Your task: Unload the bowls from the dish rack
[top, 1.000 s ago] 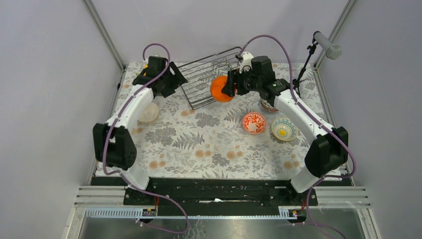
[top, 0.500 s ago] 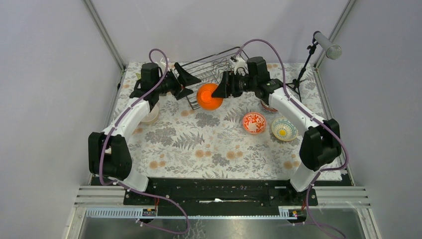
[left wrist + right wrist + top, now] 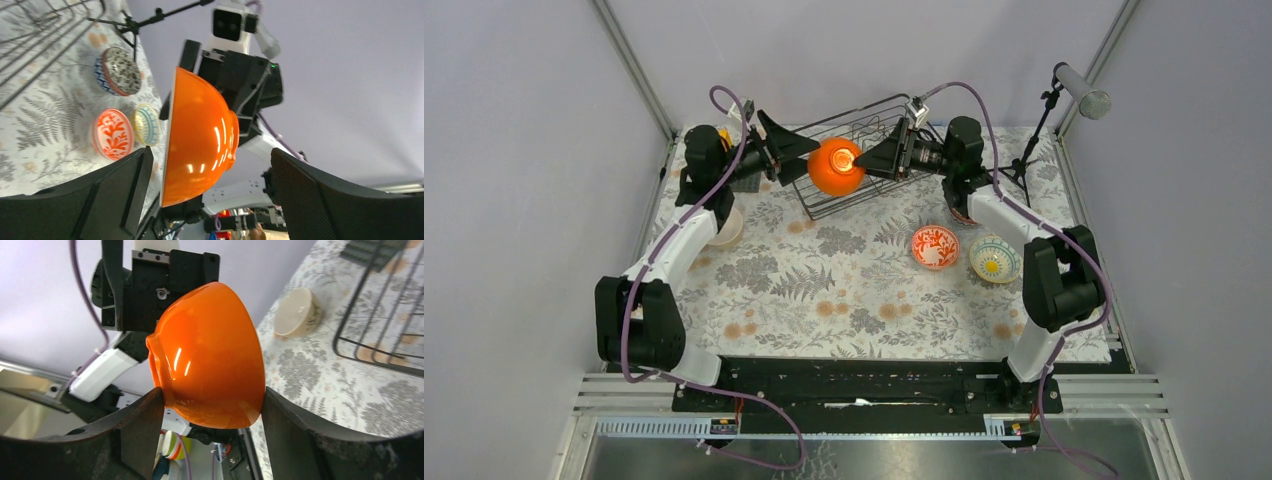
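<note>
While aloft, orange bowl (image 3: 210, 355) between right jaws.

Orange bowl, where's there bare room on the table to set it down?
The broad middle of the tablecloth, between dish rack, cream bowl and red-patterned bowl. Crowded right: the yellow-centred bowl sits beside it.

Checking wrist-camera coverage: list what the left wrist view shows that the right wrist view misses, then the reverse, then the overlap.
Left wrist only: the red-patterned bowl, the striped bowl, the speckled bowl and the microphone stand.
Right wrist only: the beige bowl.
Both: the orange bowl, clamped by the right gripper with the left gripper open around it, plus dish rack wires and the floral tablecloth.
</note>
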`<action>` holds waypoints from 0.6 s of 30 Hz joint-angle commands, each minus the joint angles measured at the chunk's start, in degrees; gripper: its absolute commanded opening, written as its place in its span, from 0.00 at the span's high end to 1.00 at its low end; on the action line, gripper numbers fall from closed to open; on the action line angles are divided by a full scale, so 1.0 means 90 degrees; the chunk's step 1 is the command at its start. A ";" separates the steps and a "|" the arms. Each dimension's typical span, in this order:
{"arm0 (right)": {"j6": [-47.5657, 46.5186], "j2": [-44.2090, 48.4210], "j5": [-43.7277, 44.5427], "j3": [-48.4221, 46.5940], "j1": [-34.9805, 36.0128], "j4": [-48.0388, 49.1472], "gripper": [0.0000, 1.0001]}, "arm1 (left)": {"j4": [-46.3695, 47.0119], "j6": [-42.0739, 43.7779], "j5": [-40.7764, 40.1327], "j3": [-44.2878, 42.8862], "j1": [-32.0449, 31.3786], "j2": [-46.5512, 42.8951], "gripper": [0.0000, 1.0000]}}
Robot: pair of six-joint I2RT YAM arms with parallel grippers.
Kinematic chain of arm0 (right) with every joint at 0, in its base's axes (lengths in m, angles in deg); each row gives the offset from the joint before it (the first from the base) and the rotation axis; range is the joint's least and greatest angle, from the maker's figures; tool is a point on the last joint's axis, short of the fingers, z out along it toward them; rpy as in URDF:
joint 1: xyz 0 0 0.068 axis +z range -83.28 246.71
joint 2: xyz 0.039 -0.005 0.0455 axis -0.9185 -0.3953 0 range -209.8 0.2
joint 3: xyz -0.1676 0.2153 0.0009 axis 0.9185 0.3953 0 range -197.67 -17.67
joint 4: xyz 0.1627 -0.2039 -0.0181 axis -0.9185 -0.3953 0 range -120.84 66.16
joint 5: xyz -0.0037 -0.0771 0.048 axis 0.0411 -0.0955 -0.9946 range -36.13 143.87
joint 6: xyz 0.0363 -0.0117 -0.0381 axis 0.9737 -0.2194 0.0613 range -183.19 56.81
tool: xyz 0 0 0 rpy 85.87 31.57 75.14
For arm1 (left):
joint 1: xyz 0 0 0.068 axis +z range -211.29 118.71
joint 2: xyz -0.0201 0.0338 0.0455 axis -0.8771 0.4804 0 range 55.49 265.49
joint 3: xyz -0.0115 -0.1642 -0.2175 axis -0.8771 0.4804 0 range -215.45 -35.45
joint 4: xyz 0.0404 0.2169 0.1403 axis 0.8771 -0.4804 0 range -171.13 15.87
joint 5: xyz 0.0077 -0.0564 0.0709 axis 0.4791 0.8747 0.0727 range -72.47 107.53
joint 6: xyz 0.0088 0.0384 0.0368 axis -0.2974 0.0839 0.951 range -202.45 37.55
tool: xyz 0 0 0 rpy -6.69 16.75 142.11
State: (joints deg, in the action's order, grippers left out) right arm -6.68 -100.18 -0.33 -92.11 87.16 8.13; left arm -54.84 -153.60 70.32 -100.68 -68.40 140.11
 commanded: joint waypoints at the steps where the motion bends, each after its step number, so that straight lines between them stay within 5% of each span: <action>1: 0.1859 -0.0240 -0.0644 0.0063 -0.0006 0.2660 0.46 | 0.1368 -0.0838 0.0578 0.0140 0.0009 -0.0132 0.09; 9: 0.2185 -0.0425 -0.0658 0.0080 -0.0007 0.2979 0.47 | 0.3179 -0.2050 0.0820 0.0213 -0.0163 0.0095 0.33; 15: 0.2300 -0.0493 -0.0699 0.0111 -0.0006 0.3152 0.43 | 0.3395 -0.2173 0.0823 0.0187 -0.0372 0.0154 0.58; 18: 0.2501 -0.0563 -0.0715 0.0098 -0.0006 0.3412 0.40 | 0.3401 -0.2144 0.0824 0.0114 -0.0529 0.0234 0.81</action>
State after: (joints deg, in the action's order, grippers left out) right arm 14.13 -104.23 -6.49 -90.95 86.99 33.18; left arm -31.11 -171.46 75.87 -98.30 -70.59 142.27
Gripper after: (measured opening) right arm 0.725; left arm 0.348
